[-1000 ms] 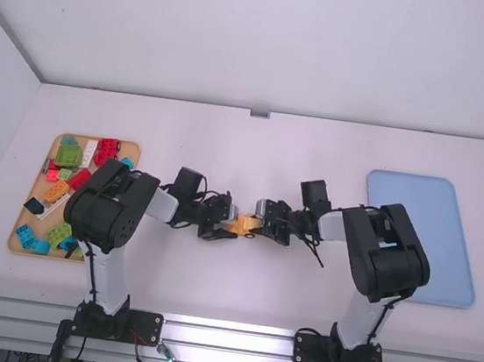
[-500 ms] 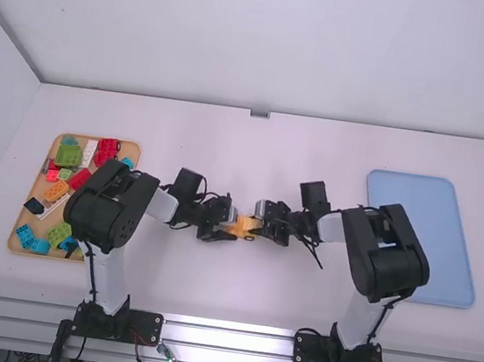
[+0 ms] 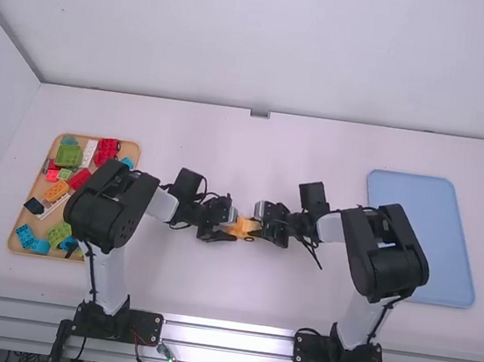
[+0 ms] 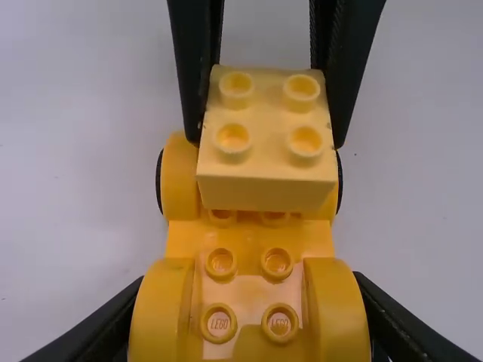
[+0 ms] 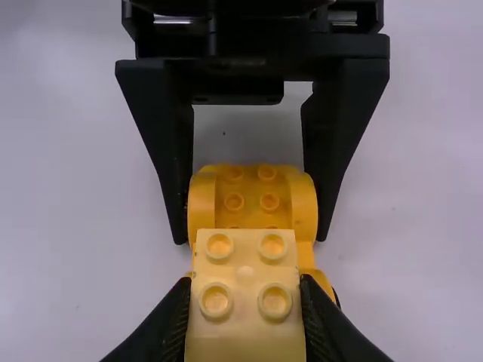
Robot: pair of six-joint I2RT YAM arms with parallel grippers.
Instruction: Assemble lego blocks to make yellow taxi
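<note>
– So, shall we begin from the near edge of the table (image 3: pixel 236 300)?

– Yes. There stand the bases of the left arm (image 3: pixel 106 266) and the right arm (image 3: pixel 357 323), and both arms reach inward

– And which step is in hand, in your opinion?

– I suppose it is the joining of a pale yellow block (image 4: pixel 264 193) to the deeper yellow car body (image 4: pixel 249 237). Both are around the middle of the table, well apart from its side edges. The block is at the body's end toward the right edge, but whether its studs are already locked, I cannot tell

– How are the jaws?

– The left gripper (image 5: pixel 250 237) is clamped on the body, one finger at each rounded side. The right gripper (image 4: pixel 266 143) pinches the block, its fingers only as far apart as the block is wide

– Then what does the next move call for?

– In my judgement, to keep the body steady, make the block level over the studs and press it straight down. If it goes in tilted, one side could stay loose

– And farther from the work?

– A brown tray (image 3: pixel 14 240) with coloured blocks (image 3: pixel 69 155) lies near the left edge of the table, and a blue tray (image 3: pixel 451 251) near the right edge
</note>
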